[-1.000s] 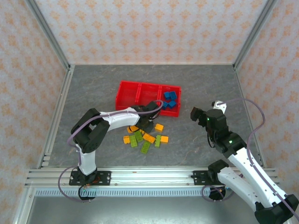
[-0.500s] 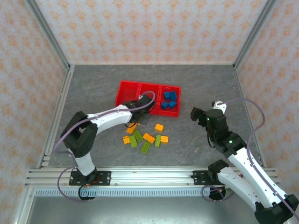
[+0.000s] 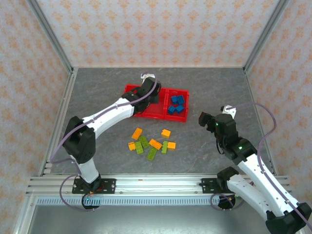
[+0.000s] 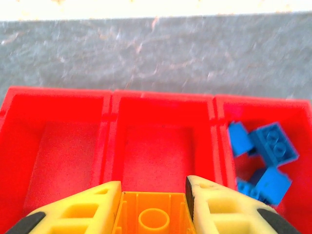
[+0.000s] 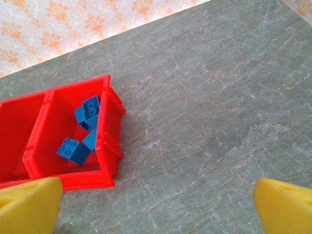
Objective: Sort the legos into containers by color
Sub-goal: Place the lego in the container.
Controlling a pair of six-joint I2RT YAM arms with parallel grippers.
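Left jaws clamping orange brick (image 4: pixel 153 220) over tray (image 4: pixel 161 96), right jaws apart

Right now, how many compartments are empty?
2: the left compartment and the middle compartment, whose near strip is hidden behind the left gripper and its orange lego.

Between the left arm's pale yellow, dark-tipped fingers (image 4: pixel 73 209) sits an orange-yellow studded plastic brick (image 4: pixel 153 220); beyond them lies a bright red three-compartment plastic tray (image 4: pixel 58 93), with blue plastic bricks (image 4: pixel 275 144) in the compartment to their right. The worktop (image 4: pixel 195 53) is grey with pale marbled veins.
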